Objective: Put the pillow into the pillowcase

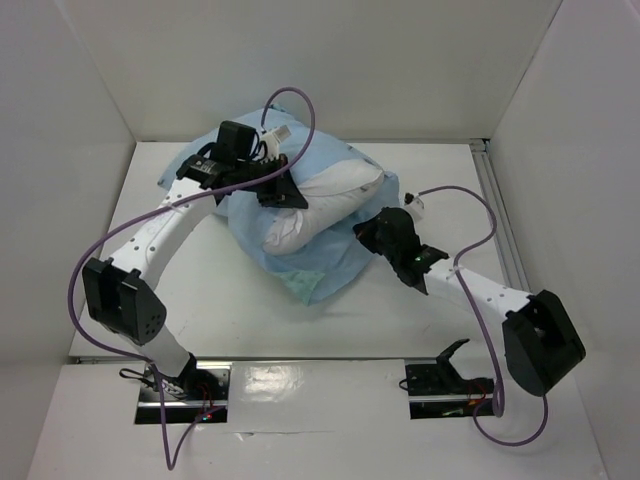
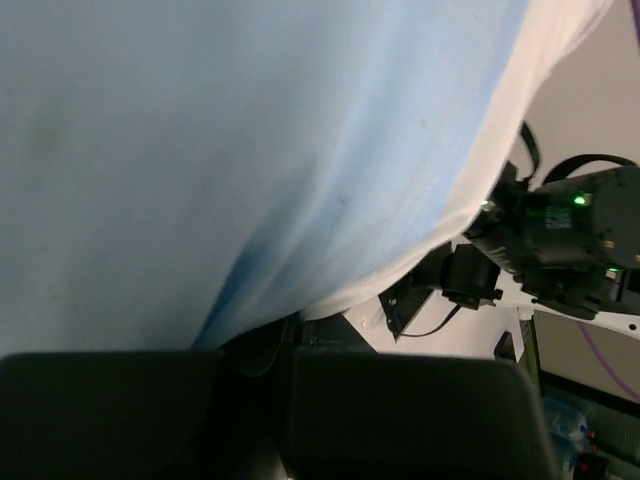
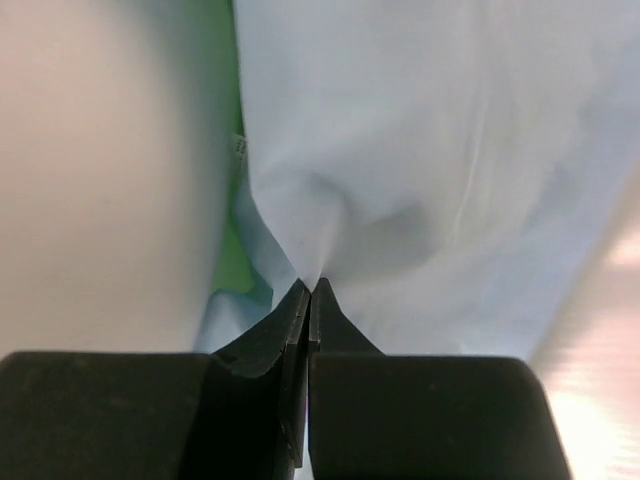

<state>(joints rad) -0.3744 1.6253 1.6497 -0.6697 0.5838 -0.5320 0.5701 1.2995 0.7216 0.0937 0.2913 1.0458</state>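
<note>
Your right tool (image 3: pixel 310 290) is pinched shut on a pillowcase (image 3: pixel 420 150) fold; your left tool (image 2: pixel 265 345) clamps its blue edge. The pillow (image 1: pixel 325 200) is held half sheathed above the tabletop (image 1: pixel 220 290), between both tools.

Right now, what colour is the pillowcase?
The pillowcase is light blue, best seen from the top view.

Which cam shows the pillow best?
Top external: the pillow shows its whole exposed part, sticking out of the pillowcase. Left wrist catches only its white edge; right wrist sees mostly pillowcase cloth, close up.
</note>
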